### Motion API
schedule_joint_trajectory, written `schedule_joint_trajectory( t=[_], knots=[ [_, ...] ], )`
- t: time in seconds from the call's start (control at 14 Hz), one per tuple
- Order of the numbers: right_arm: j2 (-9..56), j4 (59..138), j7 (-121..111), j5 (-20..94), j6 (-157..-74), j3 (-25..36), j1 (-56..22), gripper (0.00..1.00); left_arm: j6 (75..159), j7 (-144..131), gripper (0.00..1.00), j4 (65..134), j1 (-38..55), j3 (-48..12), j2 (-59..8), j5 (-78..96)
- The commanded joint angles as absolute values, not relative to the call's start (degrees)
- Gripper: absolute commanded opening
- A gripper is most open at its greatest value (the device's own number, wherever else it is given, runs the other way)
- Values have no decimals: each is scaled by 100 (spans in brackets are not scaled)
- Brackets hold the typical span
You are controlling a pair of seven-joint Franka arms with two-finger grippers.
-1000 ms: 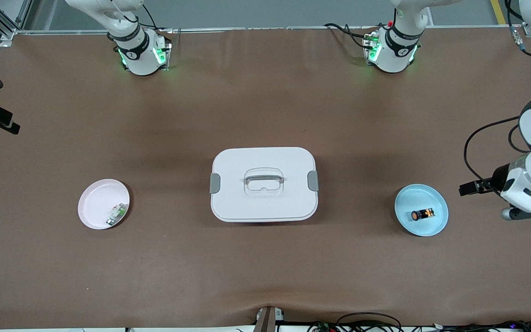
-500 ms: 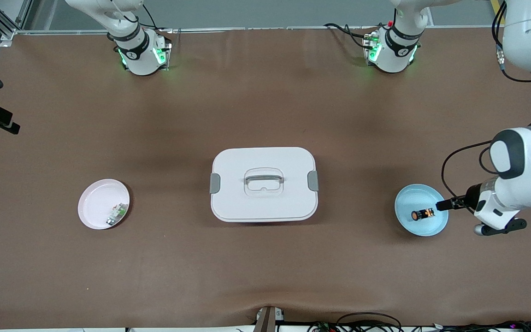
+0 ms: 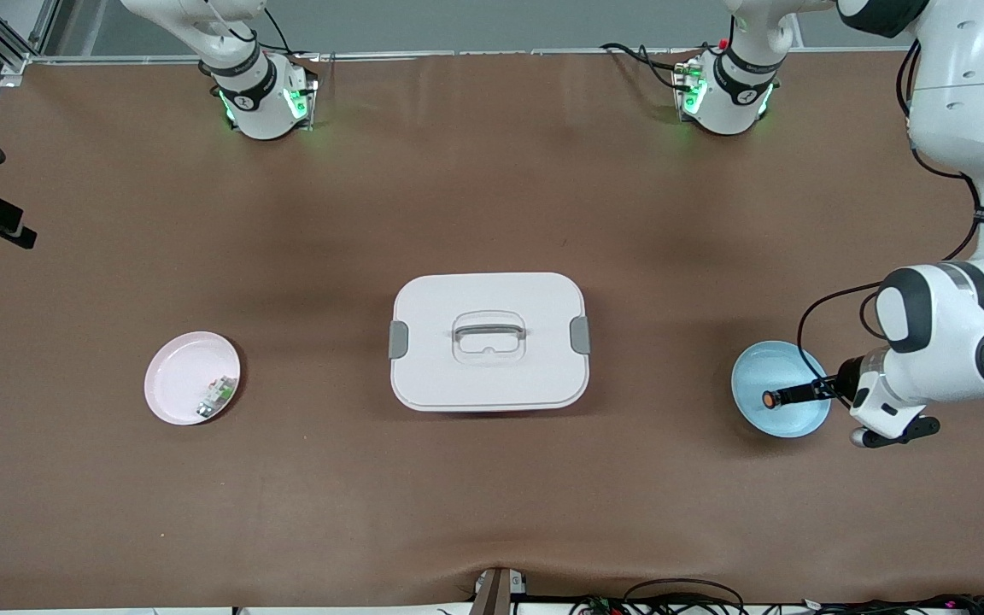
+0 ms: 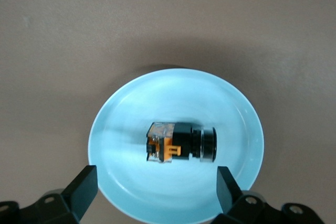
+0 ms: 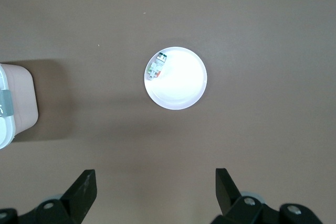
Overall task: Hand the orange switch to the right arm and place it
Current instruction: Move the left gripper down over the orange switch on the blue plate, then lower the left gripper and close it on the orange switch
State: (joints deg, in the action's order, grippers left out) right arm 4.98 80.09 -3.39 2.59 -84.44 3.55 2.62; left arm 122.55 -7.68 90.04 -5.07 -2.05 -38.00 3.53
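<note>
Brown tabletop [image 3: 492, 504]: orange switch [image 4: 180, 142] lies on blue plate [image 4: 231, 108] under spread left hand [image 4: 152, 195].

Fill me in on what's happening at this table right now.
The left gripper hangs open over the blue plate at the left arm's end of the table, its fingers spread on either side of the orange switch, which lies on its side on that plate, not yet gripped. The right gripper waits open, high above the pink plate, which holds a small white-and-green part. A closed white box sits between the two plates.
</note>
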Motion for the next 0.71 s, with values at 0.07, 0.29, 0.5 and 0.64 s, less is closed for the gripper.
schedule_joint_trajectory(
  t=[0.07,0.29,0.5,0.64],
  knots=[
    [422,8042,-369,211,-8411,334,299,100,12243,-975,100,8701,-431,-202,-4095,431],
    [422,8042,-369,211,-8411,334,308,100,12243,-993,100,8588,-378,-202,-4280,422],
    [422,8042,-369,211,-8411,334,308,100,12243,-984,100,8526,-378,-211,-4394,404],
    [422,8042,-369,211,-8411,334,308,100,12243,-984,100,8508,-352,-211,-4447,396]
  ],
)
